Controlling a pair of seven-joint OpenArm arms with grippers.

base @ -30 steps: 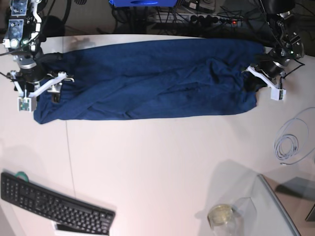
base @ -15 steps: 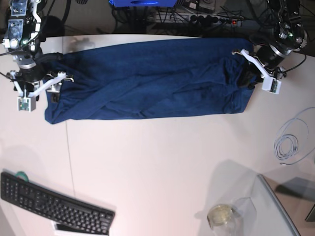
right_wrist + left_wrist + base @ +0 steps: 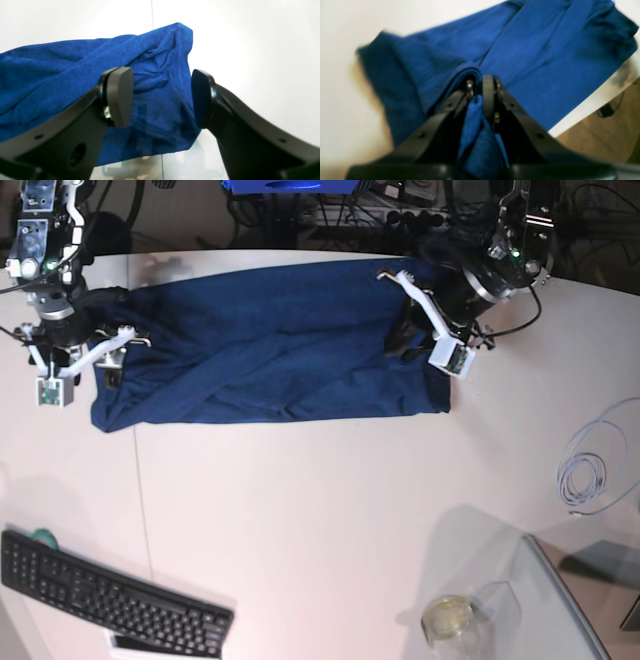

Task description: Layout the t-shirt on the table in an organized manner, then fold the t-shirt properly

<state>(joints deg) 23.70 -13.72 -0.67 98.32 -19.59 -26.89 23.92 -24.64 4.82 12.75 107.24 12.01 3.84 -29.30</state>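
Observation:
The dark navy t-shirt [image 3: 260, 345] lies as a long band across the far part of the white table [image 3: 320, 510]. In the left wrist view my left gripper [image 3: 477, 87] is shut on a bunched fold of the t-shirt [image 3: 532, 50]. In the base view that left gripper [image 3: 425, 325] holds the shirt's right end, lifted and drawn over the cloth. My right gripper [image 3: 88, 363] hovers over the shirt's left end. The right wrist view shows this right gripper [image 3: 160, 97] open, its fingers [image 3: 120, 95] apart, with the t-shirt [image 3: 62, 75] below and nothing between them.
A black keyboard [image 3: 110, 595] lies at the near left. A coiled white cable [image 3: 590, 470] sits at the right, with a glass panel [image 3: 570, 600] and a small glass jar [image 3: 448, 618] at the near right. A thin seam [image 3: 140, 510] crosses the table.
My left gripper has carried the shirt's right end leftward, from well inside the table's right edge to right of centre, shortening the band. The right arm stays put; the shirt's left corner slid slightly right.

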